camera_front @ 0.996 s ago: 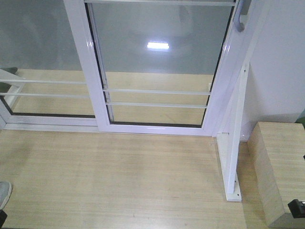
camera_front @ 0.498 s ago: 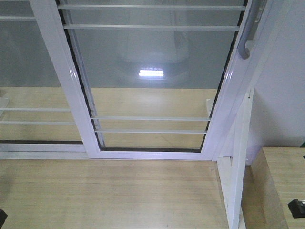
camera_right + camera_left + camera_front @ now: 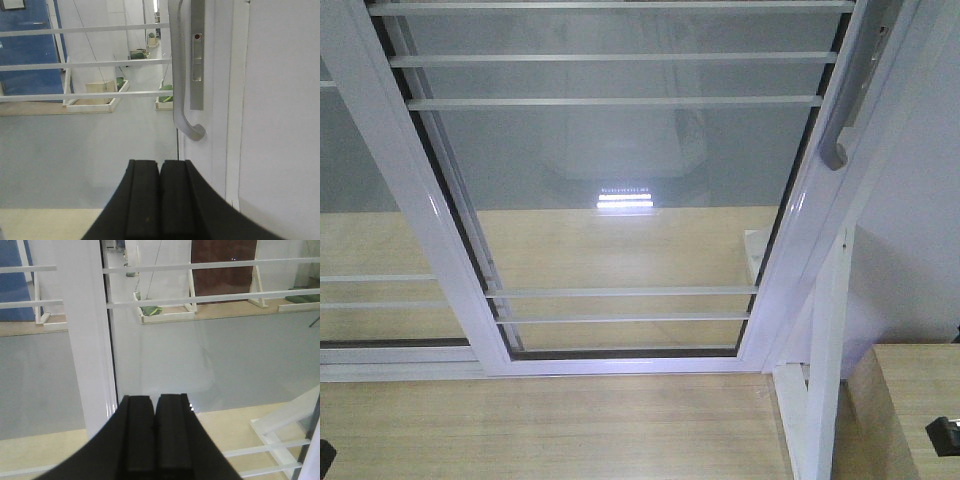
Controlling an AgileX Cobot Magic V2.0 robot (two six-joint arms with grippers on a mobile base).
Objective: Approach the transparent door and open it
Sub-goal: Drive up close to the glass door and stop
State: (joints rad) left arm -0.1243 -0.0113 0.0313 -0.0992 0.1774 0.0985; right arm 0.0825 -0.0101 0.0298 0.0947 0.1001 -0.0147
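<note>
The transparent door [image 3: 620, 190] stands straight ahead, close, and appears slid fully to the right. It is probably heavy and stiff on its track, and the glass is fragile and too slick to push. The curved pull handle [image 3: 176, 70] on its right side is the place to take hold, by hooking behind the bar. The right end effector [image 3: 160, 200] sits below that handle, clear of it, with its 2 fingers pressed together. The left end effector [image 3: 155, 437] is closed too and faces the glass, just right of a white stile [image 3: 92, 340].
</note>
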